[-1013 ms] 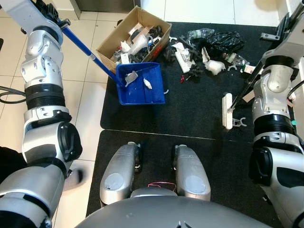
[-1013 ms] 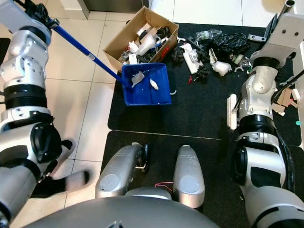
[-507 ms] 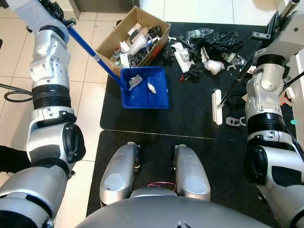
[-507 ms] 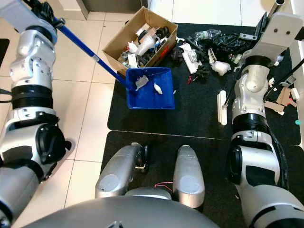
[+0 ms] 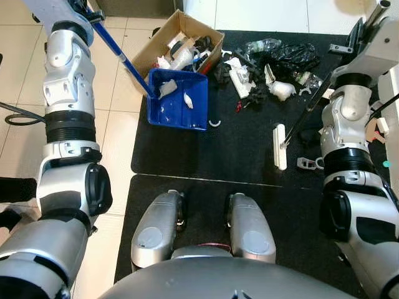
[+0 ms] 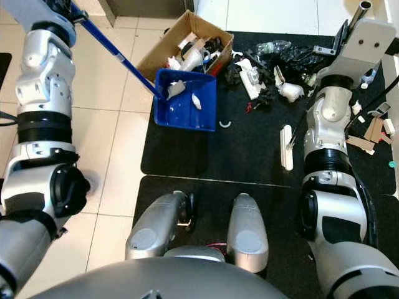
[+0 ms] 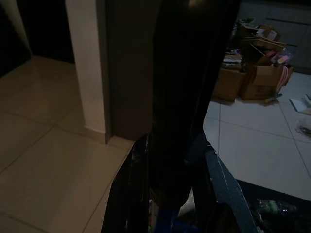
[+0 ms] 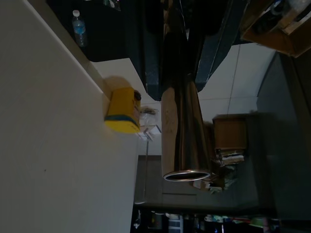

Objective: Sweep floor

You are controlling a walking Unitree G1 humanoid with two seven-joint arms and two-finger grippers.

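A blue dustpan (image 5: 176, 99) with a few white scraps in it hangs tilted at the open side of a cardboard box (image 5: 187, 28) full of rubbish. Its blue handle (image 5: 121, 56) runs up to my left gripper (image 5: 84, 7), which is shut on it; the left wrist view shows the fingers (image 7: 131, 194) clamped on the dark shaft. My right gripper (image 8: 180, 53) is shut on the metal broom pole (image 8: 182, 126). The white broom head (image 5: 279, 146) rests on the black mat (image 5: 237, 156), below a pile of litter (image 5: 268, 62).
A small white curved scrap (image 5: 214, 123) lies on the mat beside the dustpan. Beige tiles (image 5: 118, 143) lie left of the mat, with a black cable (image 5: 15, 117) at the left edge. Cardboard bits (image 6: 374, 128) lie at far right. My legs (image 5: 156, 227) stand on the near mat.
The dustpan has risen and swung left toward the box, tilting. The broom head has slid left across the mat, leaving a grey piece behind at the right.
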